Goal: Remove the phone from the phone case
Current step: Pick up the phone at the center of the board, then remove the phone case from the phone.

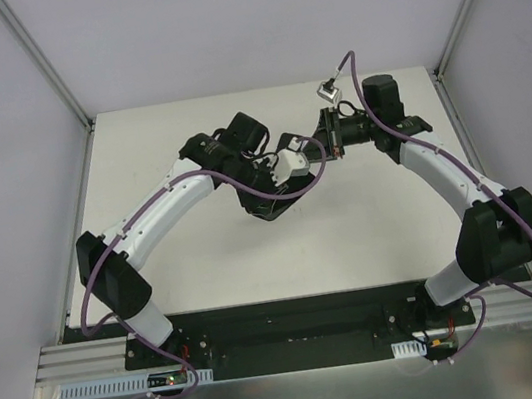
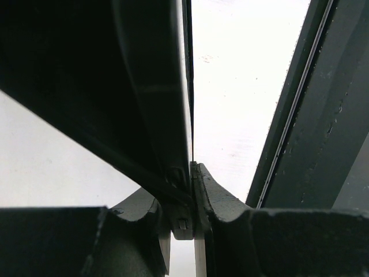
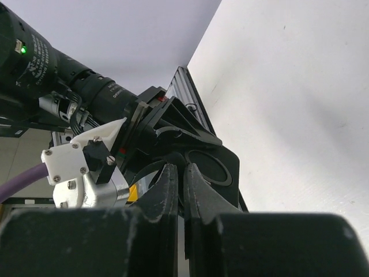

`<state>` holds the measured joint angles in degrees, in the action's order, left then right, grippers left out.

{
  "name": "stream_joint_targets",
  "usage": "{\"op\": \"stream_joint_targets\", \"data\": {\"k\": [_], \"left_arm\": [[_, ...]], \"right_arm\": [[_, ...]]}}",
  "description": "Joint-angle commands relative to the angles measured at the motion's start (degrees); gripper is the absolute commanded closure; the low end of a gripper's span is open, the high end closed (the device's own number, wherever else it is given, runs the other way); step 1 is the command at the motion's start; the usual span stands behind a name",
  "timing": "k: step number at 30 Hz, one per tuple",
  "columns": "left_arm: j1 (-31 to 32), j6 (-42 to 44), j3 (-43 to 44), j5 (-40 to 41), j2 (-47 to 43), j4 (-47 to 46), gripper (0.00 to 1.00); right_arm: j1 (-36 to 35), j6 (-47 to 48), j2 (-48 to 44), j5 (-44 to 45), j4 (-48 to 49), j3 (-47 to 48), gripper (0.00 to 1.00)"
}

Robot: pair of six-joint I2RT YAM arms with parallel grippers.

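Black phone case (image 2: pixel 153 86) edge-on, left hand (image 2: pixel 192 173) clamping it, right hand (image 3: pixel 180 173) clenched alongside

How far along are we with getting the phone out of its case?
Done: the phone case is held over the table. In hand: the left gripper is shut on its thin edge; the right gripper is shut beside it, on what I cannot tell. Left: nothing shows free of the case, so the separation itself remains.

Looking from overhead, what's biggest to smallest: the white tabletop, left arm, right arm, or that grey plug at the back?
1. white tabletop
2. left arm and right arm, about alike, so unranked
3. grey plug
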<state>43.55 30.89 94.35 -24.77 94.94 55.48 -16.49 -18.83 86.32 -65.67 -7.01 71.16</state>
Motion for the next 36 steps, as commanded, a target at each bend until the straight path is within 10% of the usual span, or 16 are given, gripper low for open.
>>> {"op": "stream_joint_targets", "data": {"k": [1, 22, 30, 36], "left_arm": [[4.1, 5.5, 6.2, -7.0, -2.3, -3.9, 1.00], [2.5, 4.3, 9.4, -10.9, -3.3, -2.2, 1.00], [1.3, 5.8, 4.9, -12.1, -4.2, -2.0, 1.00], [0.4, 6.5, 2.1, -12.8, -4.8, -1.9, 1.00]], "right_arm": [[0.0, 4.5, 2.2, 13.6, -3.3, 1.2, 1.00], [-3.6, 18.4, -1.0, 18.9, -11.6, -0.1, 1.00], [-2.5, 23.7, -6.0, 19.5, -15.5, 2.5, 0.56], [-1.3, 27.6, -8.9, 17.7, -20.3, 5.0, 0.49]]}}
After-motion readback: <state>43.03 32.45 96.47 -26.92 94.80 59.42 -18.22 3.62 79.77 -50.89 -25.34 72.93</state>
